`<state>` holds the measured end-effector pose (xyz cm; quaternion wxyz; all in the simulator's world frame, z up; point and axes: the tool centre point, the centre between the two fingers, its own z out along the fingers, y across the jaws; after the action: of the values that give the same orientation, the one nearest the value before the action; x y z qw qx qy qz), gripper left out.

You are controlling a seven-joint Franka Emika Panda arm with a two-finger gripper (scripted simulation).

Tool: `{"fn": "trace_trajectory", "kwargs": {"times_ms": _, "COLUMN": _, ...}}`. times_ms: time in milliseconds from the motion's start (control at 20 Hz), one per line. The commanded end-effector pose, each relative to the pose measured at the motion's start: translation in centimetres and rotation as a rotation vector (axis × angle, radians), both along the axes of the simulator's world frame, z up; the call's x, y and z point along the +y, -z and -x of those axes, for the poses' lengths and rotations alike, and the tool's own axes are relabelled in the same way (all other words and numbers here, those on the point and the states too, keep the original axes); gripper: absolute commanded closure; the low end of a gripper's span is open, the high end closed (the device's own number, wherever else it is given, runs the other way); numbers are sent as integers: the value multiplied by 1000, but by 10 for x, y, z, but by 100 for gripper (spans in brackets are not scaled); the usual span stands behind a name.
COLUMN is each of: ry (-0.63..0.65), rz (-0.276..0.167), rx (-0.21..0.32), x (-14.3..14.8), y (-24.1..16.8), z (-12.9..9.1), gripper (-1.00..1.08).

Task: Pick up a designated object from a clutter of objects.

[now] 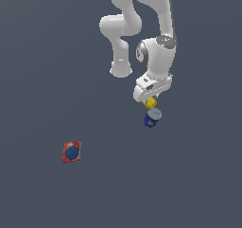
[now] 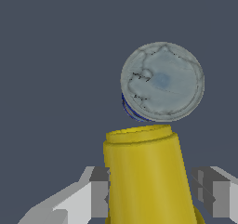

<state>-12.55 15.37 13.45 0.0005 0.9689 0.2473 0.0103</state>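
Far out on the exterior view's left of the blue can [image 1: 152, 117], well apart from it, the flat red item with the blue circle [image 1: 71, 152] lies alone on the dark floor [image 1: 38, 57], and it looks to be no part of the trouble. Moving right, here's the action: the yellow cup-like block [image 1: 150, 102] sits just beside the blue can, on the arm's side of it, and the gripper [image 1: 149, 100] is right down over it. From the wrist view the yellow block [image 2: 146, 172] stands between the two fingers [image 2: 95, 193], one on each flank, the jaws spread about as wide as the block itself; whether the pads are truly pressing on it or stand a hair off, I cannot tell from here. The can's grey top [image 2: 161, 81] shows just beyond the block's rim, very near, though I can't say if they touch. That closeness is the worry, I'd say: if the hold is loose or off-centre, the block, which looks to flare toward its base, could slip or tip on the lift and knock into the can. A finger dragging sideways could also nudge the can over or roll it away. And if the jaws haven't fully closed, a lift now would probably leave the block behind.
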Motion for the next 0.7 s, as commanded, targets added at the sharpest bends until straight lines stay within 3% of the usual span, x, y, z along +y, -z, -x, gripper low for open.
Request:
{"fn": "trace_trajectory", "kwargs": {"times_ms": 0, "ry": -2, "rz": -1, "rx": 0, "x": 8, "y": -21, "z": 0, "gripper": 108}}
{"fn": "trace_trajectory", "kwargs": {"times_ms": 650, "ry": -7, "rz": 0, "rx": 9, "x": 47, "y": -130, "z": -1, "gripper": 108}}
